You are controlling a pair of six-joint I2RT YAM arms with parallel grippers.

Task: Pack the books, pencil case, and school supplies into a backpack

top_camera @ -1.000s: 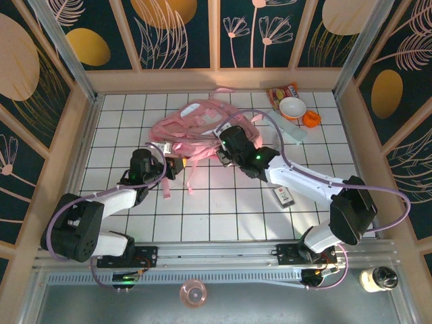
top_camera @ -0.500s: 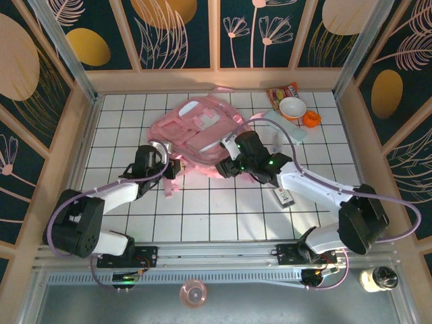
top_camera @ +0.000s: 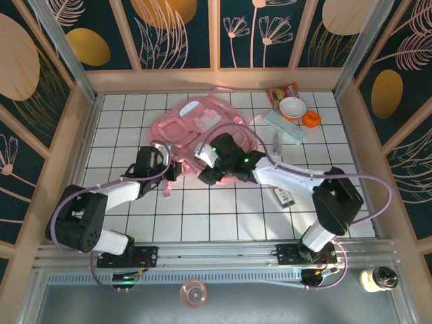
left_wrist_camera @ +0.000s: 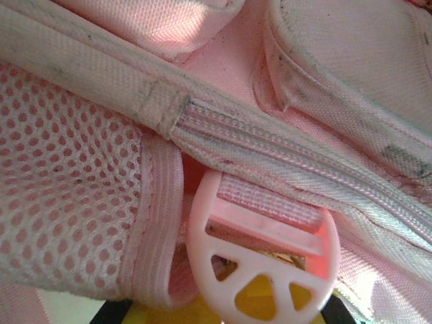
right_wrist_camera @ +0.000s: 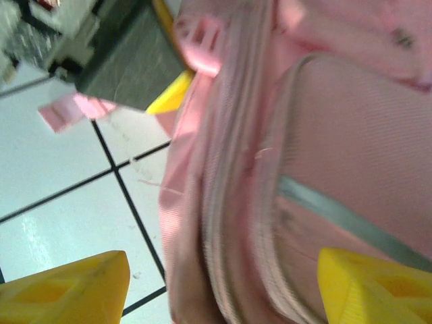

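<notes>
One backpack (top_camera: pixel 196 121) buckle partly masks left end effector (top_camera: pixel 173 170) shut at it; right end effector (right_wrist_camera: pixel 219 283) spread.

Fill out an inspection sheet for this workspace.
Surface: white tiled tabletop, dark grid lines.
Job's things: soft pink backpack lying centre-back; long mint-blue pencil case, thin pale pen and small dark white-labelled item on tiles to its right.
Clutter: red-orange snack packet, white bowl, small orange object, far right corner.
Grippers: left gripper shut at backpack's edge; right gripper open over backpack.
Cables: purple cables loop along both arms.
Surroundings: dark floral wall panels, wooden frames.
</notes>
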